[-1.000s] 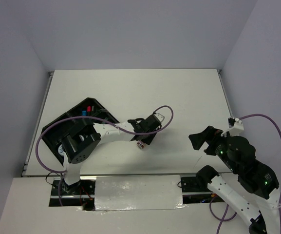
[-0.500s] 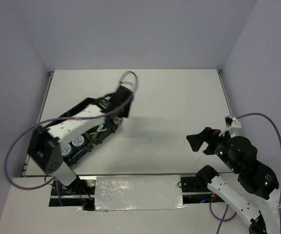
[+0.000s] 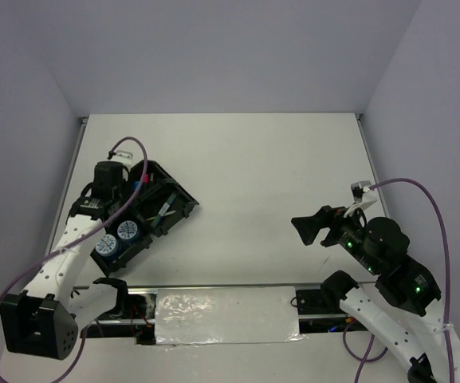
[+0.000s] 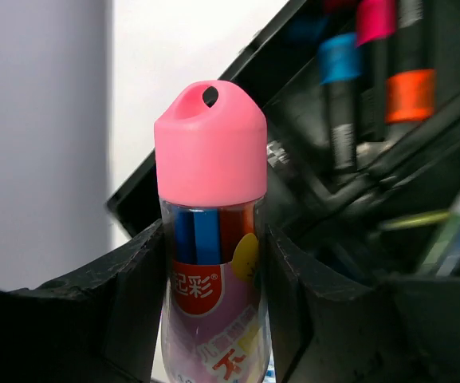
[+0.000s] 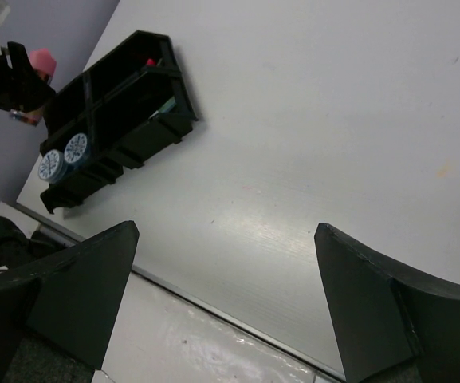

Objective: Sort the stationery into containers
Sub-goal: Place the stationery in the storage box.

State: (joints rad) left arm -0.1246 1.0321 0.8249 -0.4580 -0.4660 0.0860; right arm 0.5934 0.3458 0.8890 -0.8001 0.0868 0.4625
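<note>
My left gripper (image 4: 214,243) is shut on the pink-orange tube (image 4: 210,144), held upright with its pink cap up. In the top view the left gripper (image 3: 104,190) is at the far left corner of the black organiser tray (image 3: 183,199), and the tube is hidden under the wrist. The tray holds highlighters with blue (image 4: 339,60), pink (image 4: 375,20) and orange (image 4: 409,92) caps, thin pens (image 3: 164,212) and two tape rolls (image 3: 128,231). My right gripper (image 3: 309,227) is open and empty over bare table, far right of the tray; the right wrist view shows its jaws (image 5: 226,231) wide apart.
The tray (image 5: 183,112) lies at an angle near the table's left edge, close to the left wall. The right wrist view shows the tape rolls (image 5: 76,148) and the table's front edge strip (image 5: 214,311). White table (image 3: 277,159) stretches to the right.
My left arm has swung from the table's middle to the tray's far left corner, carrying the tube. My right gripper has shifted slightly left.
</note>
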